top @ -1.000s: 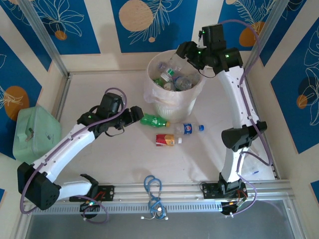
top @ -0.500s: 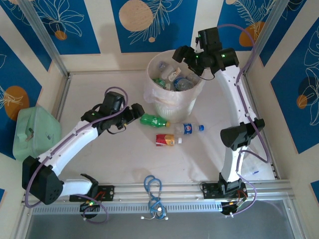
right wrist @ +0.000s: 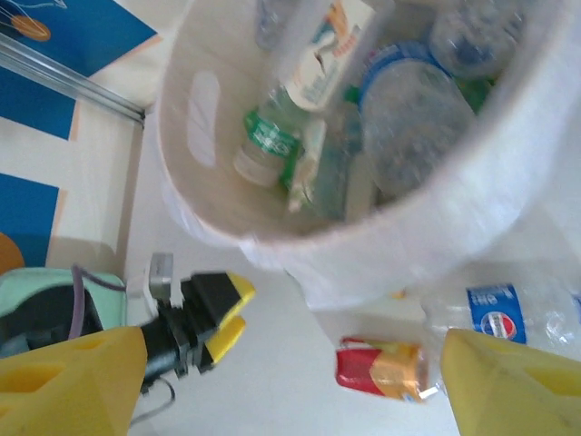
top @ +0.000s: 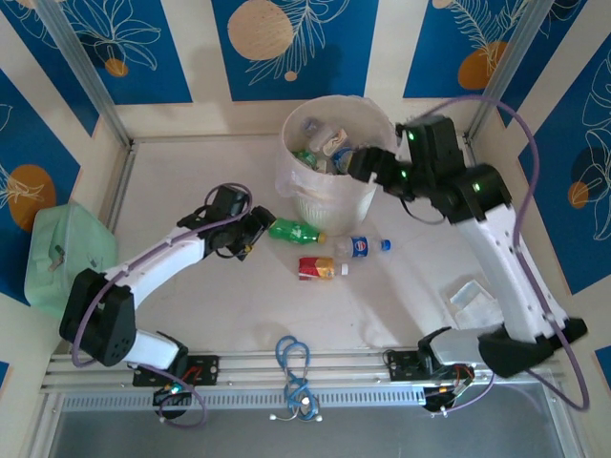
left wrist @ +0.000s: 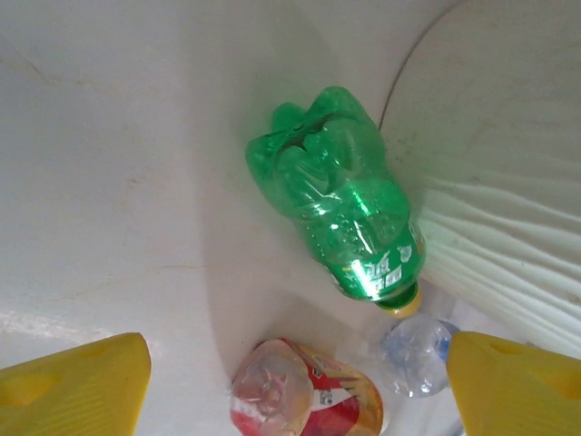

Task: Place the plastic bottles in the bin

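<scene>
left wrist: green bottle (left wrist: 340, 209) beyond jaws

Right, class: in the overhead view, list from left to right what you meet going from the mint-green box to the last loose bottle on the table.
mint-green box → left tool → green bottle → red-labelled bottle → blue-labelled clear bottle

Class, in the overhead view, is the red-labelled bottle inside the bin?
No, the red-labelled bottle lies on the table, outside the bin.
</scene>
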Tool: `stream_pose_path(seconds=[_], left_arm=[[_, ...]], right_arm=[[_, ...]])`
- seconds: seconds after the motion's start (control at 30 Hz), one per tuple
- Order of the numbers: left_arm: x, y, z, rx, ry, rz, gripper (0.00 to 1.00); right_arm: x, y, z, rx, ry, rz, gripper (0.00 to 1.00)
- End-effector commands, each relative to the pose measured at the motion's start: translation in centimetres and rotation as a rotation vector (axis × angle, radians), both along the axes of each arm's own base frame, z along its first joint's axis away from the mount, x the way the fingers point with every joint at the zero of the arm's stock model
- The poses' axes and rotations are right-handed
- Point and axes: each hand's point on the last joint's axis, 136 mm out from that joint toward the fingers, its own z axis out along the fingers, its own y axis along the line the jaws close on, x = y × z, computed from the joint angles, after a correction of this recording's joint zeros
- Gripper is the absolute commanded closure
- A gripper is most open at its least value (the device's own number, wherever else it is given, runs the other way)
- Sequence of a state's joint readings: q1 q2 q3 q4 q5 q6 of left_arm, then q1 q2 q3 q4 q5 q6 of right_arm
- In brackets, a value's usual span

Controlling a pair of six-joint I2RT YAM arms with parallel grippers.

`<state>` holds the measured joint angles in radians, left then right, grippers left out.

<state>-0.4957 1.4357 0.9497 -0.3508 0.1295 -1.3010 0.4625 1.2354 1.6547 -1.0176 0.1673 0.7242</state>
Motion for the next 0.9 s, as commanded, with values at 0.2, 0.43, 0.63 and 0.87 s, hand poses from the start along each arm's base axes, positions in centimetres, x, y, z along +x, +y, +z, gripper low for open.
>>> stream_pose_path(seconds=[0.2, 0.43, 0.63, 0.87], left_arm=[[3.1, -2.1, -1.7, -0.105, 0.057, 0.141, 0.15], [4.8, -3.2, -2.8, -0.123, 0.089, 0.192, 0.18], [5.5, -3.6, -3.8, -0.103, 0.128, 0.221, 0.19], [4.7, -3.2, -5.4, -0.039, 0.201, 0.251, 0.19]], right_arm=[[-4.0, -1.4, -6.7, -0.02, 0.132, -0.036, 0.15], [-5.3, -1.1, -7.7, -0.009, 0.151, -0.016, 0.15], [-5.6, -1.0, -7.8, -0.012, 0.159, -0.014, 0.15], [-6.3, -1.5, -7.6, -0.018, 0.163, -0.027, 0.15]])
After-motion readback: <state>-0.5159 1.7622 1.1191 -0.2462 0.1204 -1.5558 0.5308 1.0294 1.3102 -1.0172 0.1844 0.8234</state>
